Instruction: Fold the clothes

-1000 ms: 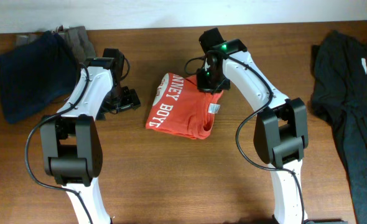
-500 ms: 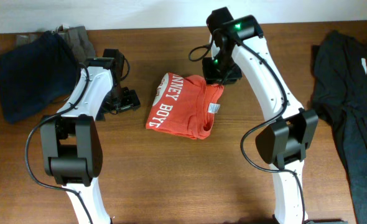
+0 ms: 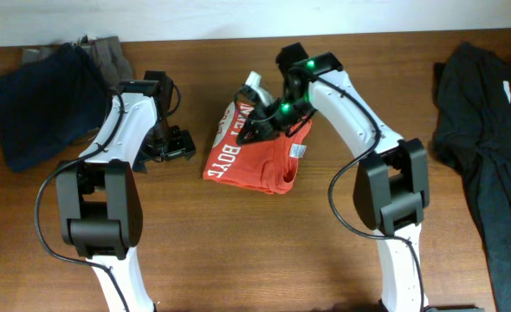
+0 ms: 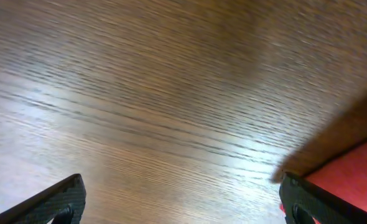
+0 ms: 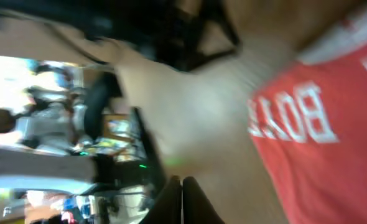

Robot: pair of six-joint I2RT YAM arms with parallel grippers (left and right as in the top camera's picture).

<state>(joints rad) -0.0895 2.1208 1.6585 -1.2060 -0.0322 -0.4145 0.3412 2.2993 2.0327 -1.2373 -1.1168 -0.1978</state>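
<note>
Orange-red T-shirt (image 3: 255, 165) lies folded, partly hidden beneath the right claw (image 3: 249, 132).

Glossy wood table (image 4: 140, 124); soft cloth T-shirt (image 3: 251, 165), seemingly matt.

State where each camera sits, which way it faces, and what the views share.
Overhead: above the table, looking down; left arm, right arm, orange-red T-shirt between them.
Left wrist: faces down at bare wood; left gripper open, fingertips in the corners.
Right wrist: tilted sideways across the table; right gripper shut.
Shared: all three show the T-shirt.
</note>
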